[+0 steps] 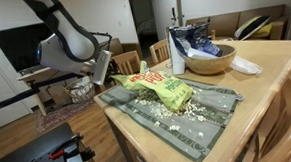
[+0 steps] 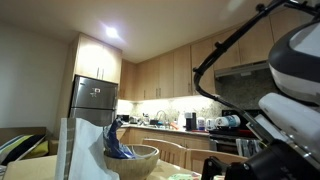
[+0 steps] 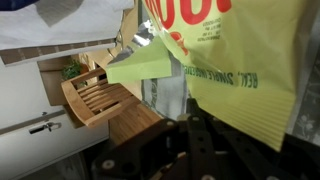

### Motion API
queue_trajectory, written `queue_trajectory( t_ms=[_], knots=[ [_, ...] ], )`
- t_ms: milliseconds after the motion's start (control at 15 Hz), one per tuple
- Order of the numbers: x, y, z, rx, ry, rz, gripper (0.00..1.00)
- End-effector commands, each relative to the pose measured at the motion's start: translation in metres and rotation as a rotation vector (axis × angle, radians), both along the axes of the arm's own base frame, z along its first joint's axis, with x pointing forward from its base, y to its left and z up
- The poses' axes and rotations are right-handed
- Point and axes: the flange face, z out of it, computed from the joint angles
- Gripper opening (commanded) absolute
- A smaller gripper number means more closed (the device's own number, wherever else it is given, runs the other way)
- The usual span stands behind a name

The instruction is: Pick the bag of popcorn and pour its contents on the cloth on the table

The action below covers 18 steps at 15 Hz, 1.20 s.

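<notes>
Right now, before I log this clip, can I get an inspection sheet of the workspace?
Surface: wooden table, cloth laid along it.
Job's things: green bag lying on the cloth; popcorn spilled beside it.
Clutter: bowl holding a blue bag; white item beside the bowl.
Grippers: tool shut on the green bag's end.
Cables: black cable arcing by the arm.
Surroundings: chairs, fridge, kitchen cabinets.

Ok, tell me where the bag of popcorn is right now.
In an exterior view the bag of popcorn rests on the cloth, left of centre, spilled popcorn in front, the wooden bowl behind.
</notes>
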Motion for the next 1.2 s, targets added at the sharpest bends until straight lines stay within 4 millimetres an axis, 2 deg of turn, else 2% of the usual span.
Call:
queue_trajectory(
  t_ms=[0,267,333,533,800,933,1133],
  knots=[
    [0.008,0.004,0.011,0.153,-0.016,-0.111,0.0],
    [0.015,-0.015,0.003,0.216,-0.042,-0.22,0.0],
    [0.014,-0.008,0.005,0.184,-0.024,-0.174,0.01],
    [0.016,-0.017,0.0,0.194,-0.018,-0.207,0.01],
    [0.015,-0.016,-0.001,0.197,-0.017,-0.207,0.0],
    [0.012,0.002,0.002,0.261,0.098,-0.185,0.0],
    [0.014,0.033,0.02,0.387,0.211,-0.166,0.0]
  ],
)
